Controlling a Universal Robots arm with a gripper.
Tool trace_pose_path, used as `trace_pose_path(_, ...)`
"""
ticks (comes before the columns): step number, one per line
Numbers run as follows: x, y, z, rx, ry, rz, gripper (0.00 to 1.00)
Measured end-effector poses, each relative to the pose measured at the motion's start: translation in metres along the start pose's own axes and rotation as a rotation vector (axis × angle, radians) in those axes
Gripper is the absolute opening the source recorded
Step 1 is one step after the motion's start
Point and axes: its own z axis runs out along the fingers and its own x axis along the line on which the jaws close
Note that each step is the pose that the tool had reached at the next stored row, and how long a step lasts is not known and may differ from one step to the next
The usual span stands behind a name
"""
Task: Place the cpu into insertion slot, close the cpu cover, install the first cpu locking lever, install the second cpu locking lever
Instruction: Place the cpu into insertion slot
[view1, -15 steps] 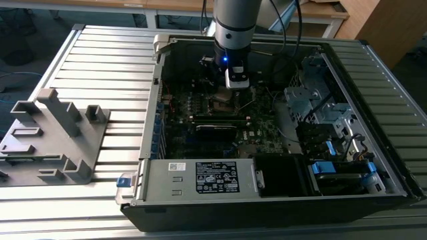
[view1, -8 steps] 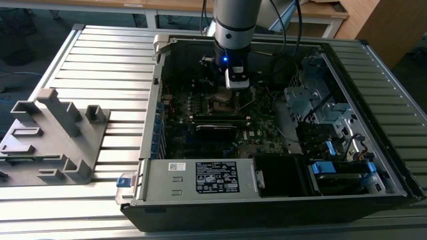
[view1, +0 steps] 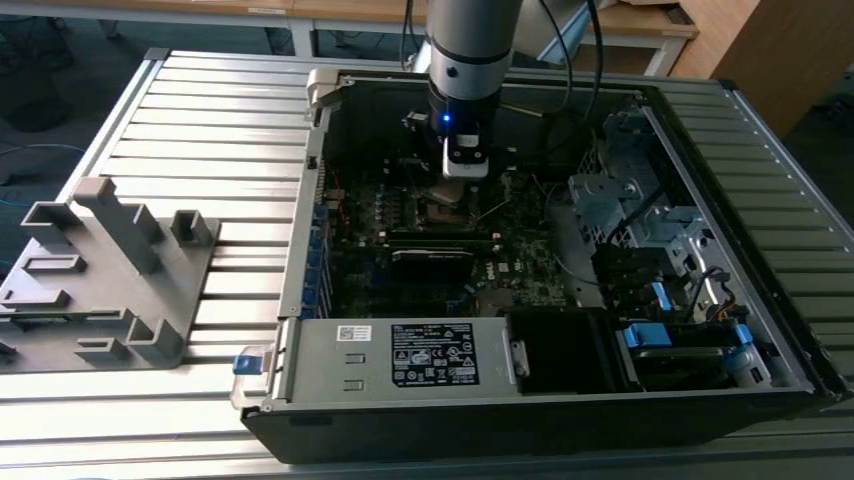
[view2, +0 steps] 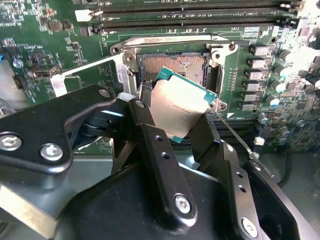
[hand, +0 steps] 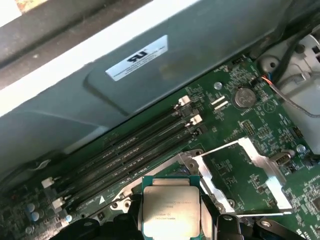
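My gripper (view1: 465, 172) hangs inside the open computer case, just above the insertion slot (view1: 447, 207). It is shut on the cpu (view2: 177, 107), a small square chip gripped by two opposite edges between the black fingers (view2: 150, 135). In the second wrist view the chip is tilted and sits close over the insertion slot (view2: 175, 62), whose dark centre and silver rim lie bare. The cpu (hand: 171, 210) shows its dull grey top in the first wrist view. Beside it the cpu cover (hand: 257, 157) is swung open over the green board. A thin wire locking lever (view2: 235, 135) stands free beside the socket.
Long black memory slots (hand: 135, 145) run beside the socket. The case wall (view1: 304, 200), the power supply box (view1: 400, 355) and the drive cage (view1: 641, 210) ring the motherboard. A grey fixture (view1: 107, 270) stands on the ribbed table at the exterior view's left.
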Motion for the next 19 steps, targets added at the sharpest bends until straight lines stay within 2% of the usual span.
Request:
trace_pose_path(5,0.0000,0.0000,0.0001,-0.0002,-0.0005,0.004,0.54)
trace_pose_path(11,0.0000,-0.0001,0.0006,-0.0014,-0.0068,0.076,0.54)
trace_pose_path(17,0.0000,0.0000,0.0006,-0.0015,-0.0070,0.077,0.54)
trace_pose_path(19,0.0000,0.0000,0.0007,-0.0017,-0.0082,0.090,0.54)
